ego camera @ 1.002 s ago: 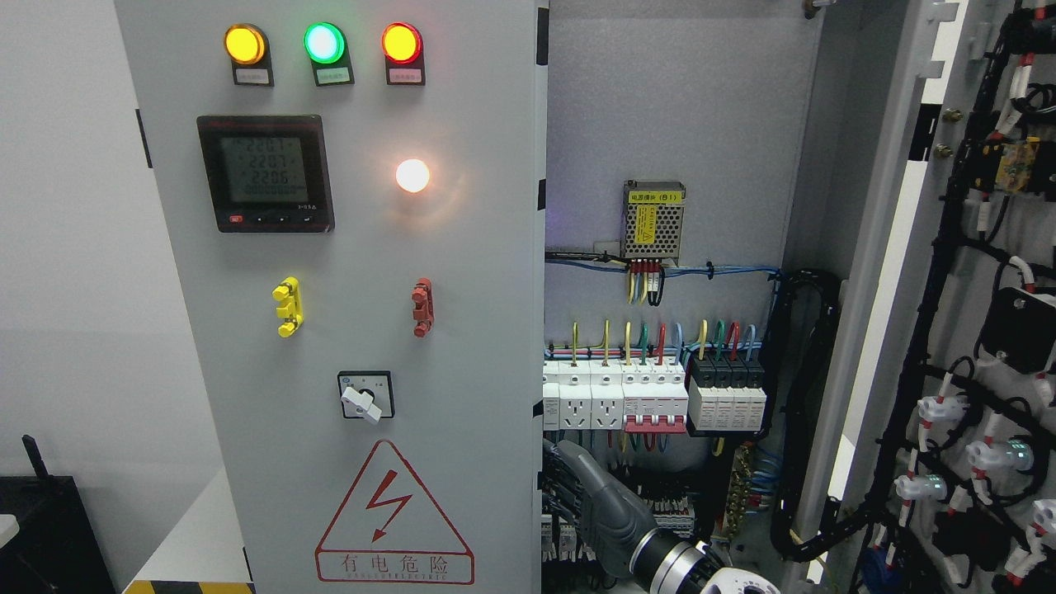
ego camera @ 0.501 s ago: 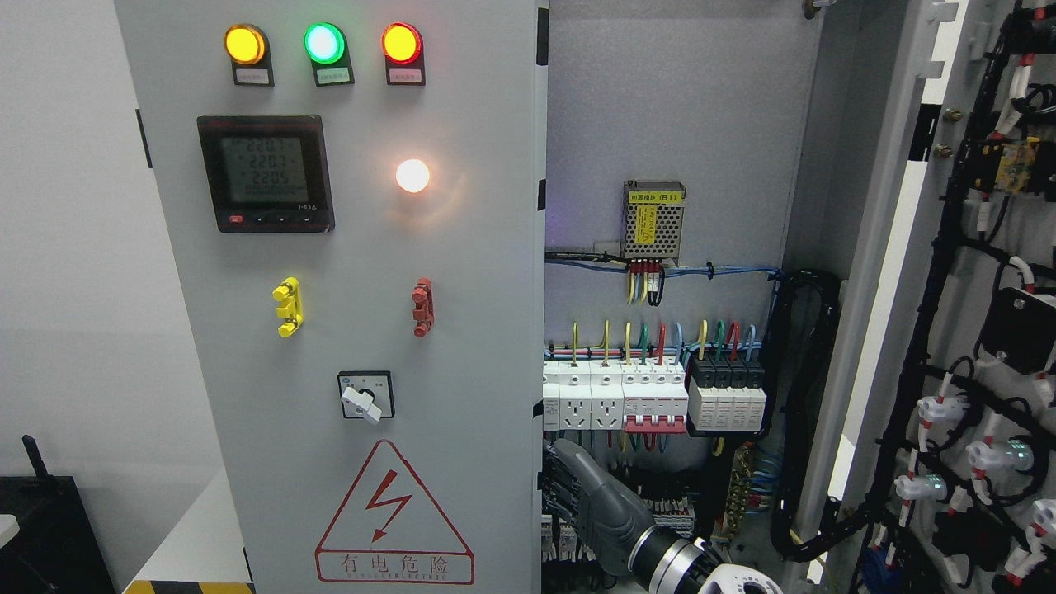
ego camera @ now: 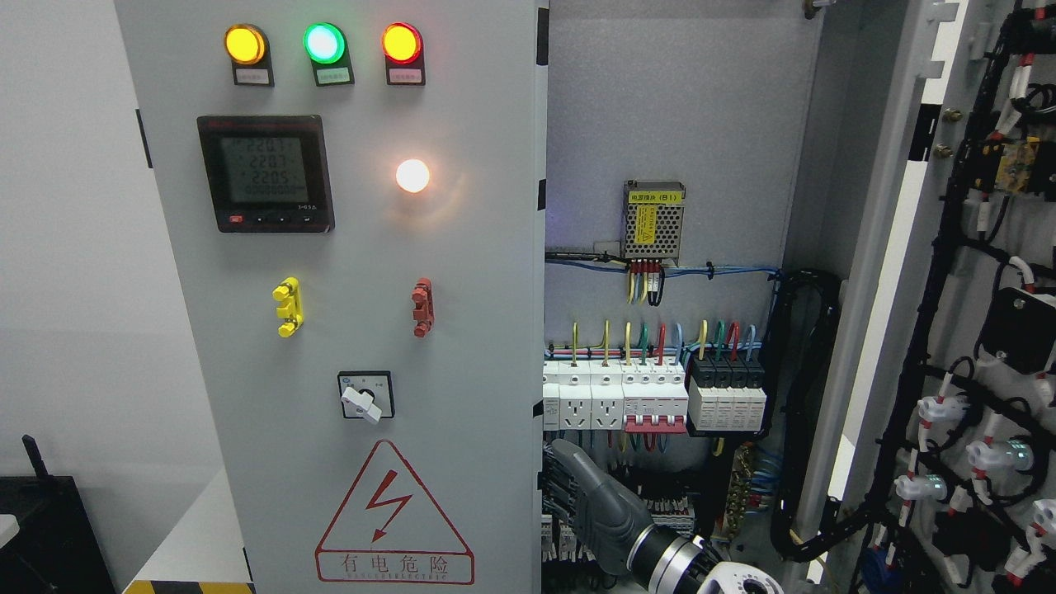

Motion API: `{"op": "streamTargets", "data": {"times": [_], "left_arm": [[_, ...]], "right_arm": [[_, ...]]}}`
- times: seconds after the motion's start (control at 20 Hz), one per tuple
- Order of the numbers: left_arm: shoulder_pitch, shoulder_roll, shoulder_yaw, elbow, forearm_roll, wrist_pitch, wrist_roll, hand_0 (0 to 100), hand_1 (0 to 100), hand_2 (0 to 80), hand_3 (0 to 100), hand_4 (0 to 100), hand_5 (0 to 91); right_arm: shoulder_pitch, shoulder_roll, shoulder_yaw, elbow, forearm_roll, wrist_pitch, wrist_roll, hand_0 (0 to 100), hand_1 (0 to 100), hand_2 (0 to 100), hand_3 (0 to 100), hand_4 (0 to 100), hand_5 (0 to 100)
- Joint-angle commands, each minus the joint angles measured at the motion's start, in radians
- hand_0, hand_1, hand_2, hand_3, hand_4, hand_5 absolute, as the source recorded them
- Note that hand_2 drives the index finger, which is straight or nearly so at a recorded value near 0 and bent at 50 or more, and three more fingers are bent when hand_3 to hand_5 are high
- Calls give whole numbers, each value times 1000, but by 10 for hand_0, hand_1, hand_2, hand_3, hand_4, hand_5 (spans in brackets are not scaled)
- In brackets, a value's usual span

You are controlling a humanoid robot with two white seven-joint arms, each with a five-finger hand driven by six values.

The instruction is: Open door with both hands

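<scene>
The cabinet's left door (ego camera: pixel 363 330) is a grey panel with three lit lamps, a meter and a red warning triangle; it stands nearly shut. The right door (ego camera: pixel 973 330) is swung wide open and shows its wired inner side. My right hand (ego camera: pixel 557 495), dark grey with a silver wrist, comes up from the bottom edge right of the middle. Its fingers (ego camera: pixel 561 483) curl around the left door's free right edge, low down beside the warning triangle. My left hand is out of view.
Inside the open cabinet sit a small power supply (ego camera: pixel 653 219), a row of breakers (ego camera: pixel 652 396) and coloured wires just above and behind my hand. A thick black cable bundle (ego camera: pixel 804 412) runs down the right side. A black object (ego camera: pixel 41 528) stands at the lower left.
My right wrist has edged slightly to the left. The hand stays at the left door's edge, and neither door has visibly moved.
</scene>
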Motion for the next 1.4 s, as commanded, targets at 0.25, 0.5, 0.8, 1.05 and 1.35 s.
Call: {"op": "streamTargets", "data": {"times": [0.25, 0.5, 0.8, 1.05, 1.35], "left_arm": [[1, 0, 17, 6, -17, 0, 1, 0, 0, 0, 0, 0, 0], [1, 0, 17, 6, -17, 0, 0, 0, 0, 0, 0, 0, 0], [-1, 0, 17, 6, -17, 0, 1, 0, 0, 0, 0, 0, 0], [1, 0, 17, 6, -17, 0, 0, 0, 0, 0, 0, 0, 0], [1, 0, 17, 6, -17, 0, 0, 0, 0, 0, 0, 0, 0]], "right_arm": [[-3, 0, 2, 6, -36, 4, 1, 386, 0, 0, 0, 0, 0], [-7, 0, 2, 5, -41, 4, 16, 386, 0, 0, 0, 0, 0], [-8, 0, 1, 8, -41, 7, 48, 386, 0, 0, 0, 0, 0], [-8, 0, 2, 6, -41, 7, 51, 386, 0, 0, 0, 0, 0], [3, -1, 3, -11, -50, -2, 67, 386, 0, 0, 0, 0, 0]]}}
